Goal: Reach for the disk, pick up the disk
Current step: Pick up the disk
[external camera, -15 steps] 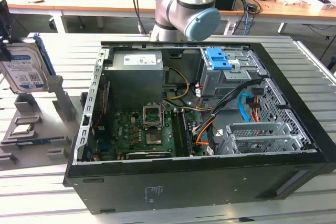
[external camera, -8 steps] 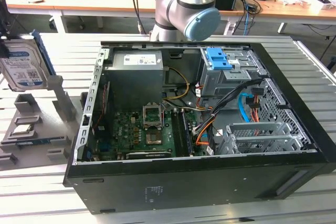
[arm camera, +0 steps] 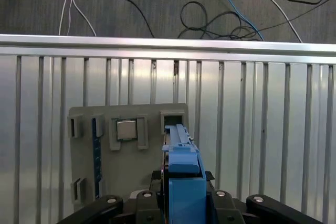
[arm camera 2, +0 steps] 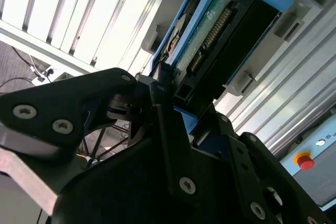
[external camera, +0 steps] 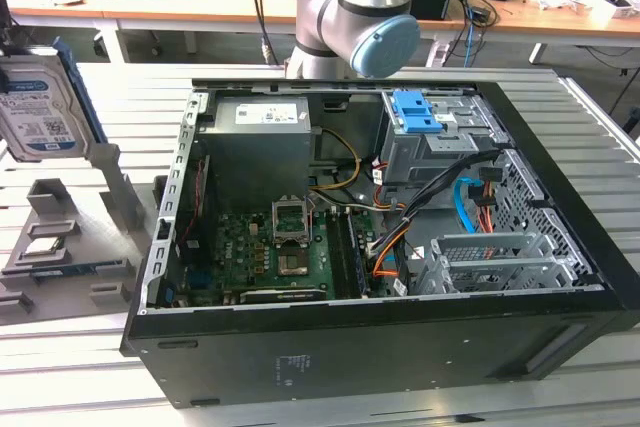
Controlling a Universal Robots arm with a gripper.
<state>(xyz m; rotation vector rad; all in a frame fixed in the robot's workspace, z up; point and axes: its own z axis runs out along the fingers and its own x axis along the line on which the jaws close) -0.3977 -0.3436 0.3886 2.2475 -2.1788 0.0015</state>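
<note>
Evidently clamped in the black hand (arm camera: 184,177): silver metal hard drive with blue plastic rails (external camera: 40,97), long axis running straight down from the wrist toward the grey plastic holder (arm camera: 128,174).

Slatted metal worktable (external camera: 80,367), cluttered wooden desks (external camera: 200,2) behind, grey floor (arm camera: 31,3) strewn with cables (arm camera: 210,17).

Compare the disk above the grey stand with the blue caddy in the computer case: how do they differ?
The disk is held upright above the stand outside the case; the caddy sits inside it, in the drive bay. The disk shows a silver face with a white-and-blue label; the caddy is plain blue. Both carry blue plastic.
</note>
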